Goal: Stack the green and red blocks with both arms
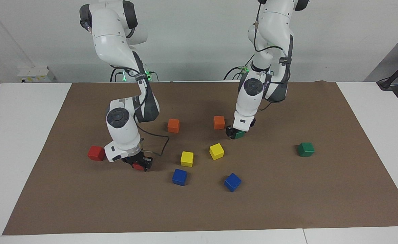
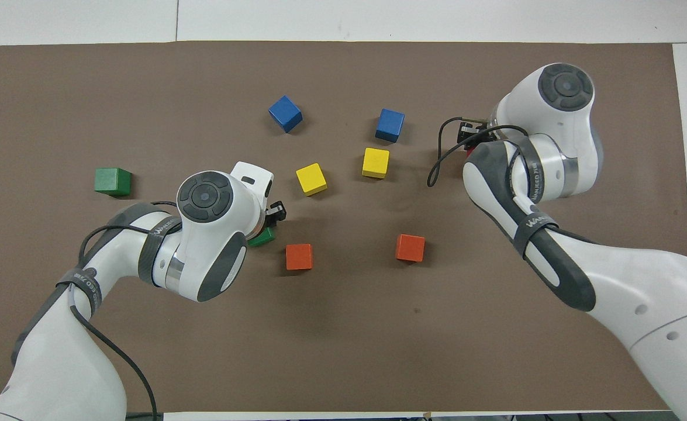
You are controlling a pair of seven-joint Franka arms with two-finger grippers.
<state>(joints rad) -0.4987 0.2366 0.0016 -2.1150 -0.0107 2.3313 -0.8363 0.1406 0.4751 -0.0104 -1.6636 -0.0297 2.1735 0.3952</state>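
Taking one block each, we note the right jaws closed, the left still closing: left gripper [image 1: 236,134] on a green block [image 1: 239,135] at frame centre, right gripper [image 1: 139,165] on a red block [image 1: 138,166] lower left, presumably to carry them onto their free partners, green [image 1: 306,149] and red [image 1: 96,153]

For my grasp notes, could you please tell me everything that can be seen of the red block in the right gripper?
The red block is a small glossy cube, bright red, apparently painted wood or plastic. The right gripper is shut on it, black fingers at two of its sides, so only part of its front face shows. It sits low at the brown mat, but whether it rests on it or is just lifted cannot be told. It lies toward the right arm's end, beside the free red block; in the overhead view the arm nearly hides it.
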